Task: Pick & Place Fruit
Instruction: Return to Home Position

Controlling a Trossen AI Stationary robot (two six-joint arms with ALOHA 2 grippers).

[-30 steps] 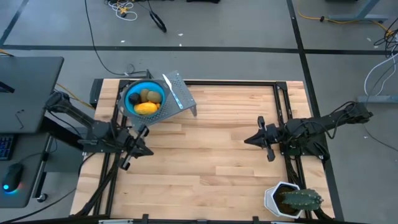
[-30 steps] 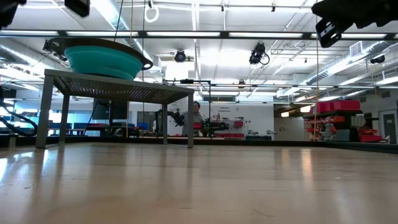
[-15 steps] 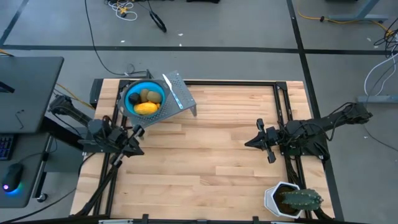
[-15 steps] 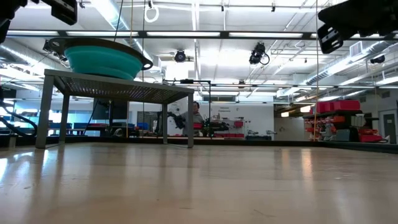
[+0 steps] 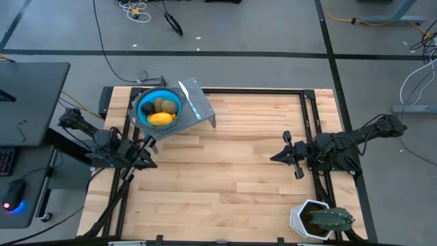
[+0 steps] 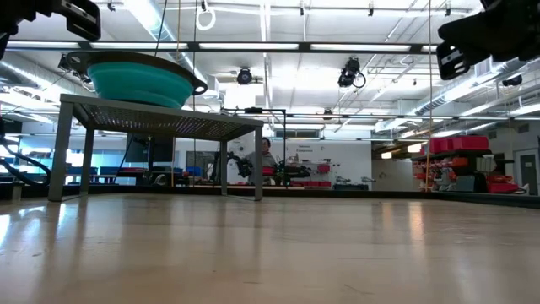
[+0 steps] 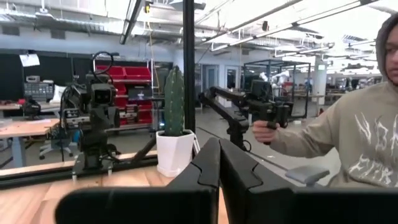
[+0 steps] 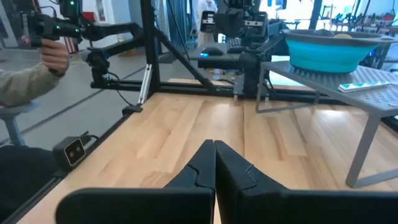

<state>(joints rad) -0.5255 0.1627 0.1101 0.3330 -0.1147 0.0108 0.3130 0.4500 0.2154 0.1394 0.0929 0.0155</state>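
Left gripper (image 7: 217, 149) pinched closed, empty, by the table's left edge. Right gripper (image 8: 214, 148) same, at the right edge. Fruit (image 5: 161, 113) sits in the blue strainer bowl (image 5: 141, 109) on the shelf (image 5: 205, 113), far left. You're probably homing, so next just tuck both arms. Nothing to grasp.

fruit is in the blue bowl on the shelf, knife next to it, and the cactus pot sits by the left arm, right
Not quite: the high view shows the cactus pot by the right arm, not the left. The fruit is in the blue bowl on the shelf, the knife next to it.
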